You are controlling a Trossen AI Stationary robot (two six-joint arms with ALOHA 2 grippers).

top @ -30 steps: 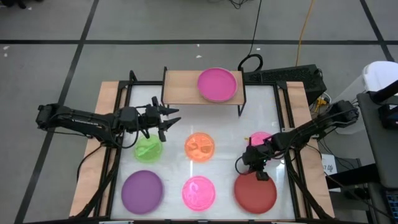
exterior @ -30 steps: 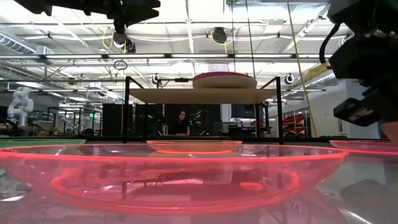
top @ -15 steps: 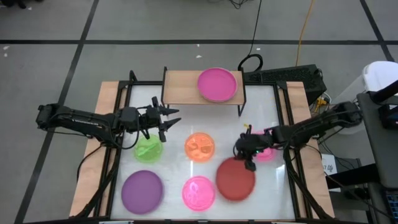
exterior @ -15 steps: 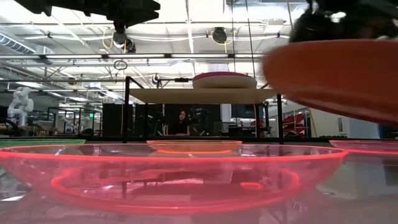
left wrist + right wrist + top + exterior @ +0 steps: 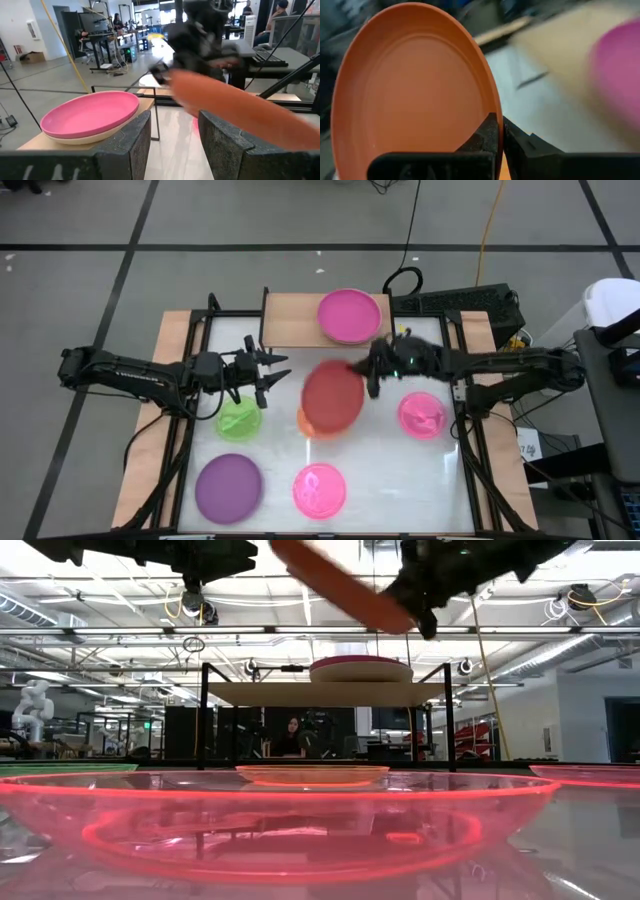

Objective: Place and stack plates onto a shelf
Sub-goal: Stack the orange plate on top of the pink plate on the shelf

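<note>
My right gripper (image 5: 372, 376) is shut on the large red plate (image 5: 332, 397), which hangs in the air over the table's middle, in front of the shelf (image 5: 290, 320). The shelf holds a magenta plate (image 5: 350, 314) stacked on a beige one (image 5: 95, 135). The orange plate (image 5: 303, 423) peeks out beneath the red one. Green (image 5: 240, 421), purple (image 5: 228, 487) and two pink plates (image 5: 319, 489) (image 5: 422, 414) lie flat on the table. My left gripper (image 5: 281, 370) hovers open above the green plate, touching nothing. My right gripper pinches the red plate's rim (image 5: 496, 107) between its two fingers, one on the inner face and one behind. The fingers (image 5: 490, 132) come from the table's right side. The plate (image 5: 340, 585) is lifted clear and tilted, its free edge higher than the held edge.
The shelf's left half (image 5: 147, 102) is bare wood. Black shelf legs (image 5: 204, 715) stand at the far side of the table. A person (image 5: 292, 737) sits in the room beyond.
My right gripper has lifted the red plate from the table's near right corner and carried it up and toward the far left, to the middle in front of the shelf. The plate now hangs clear and tilted, and my right arm no longer covers the right pink plate.
</note>
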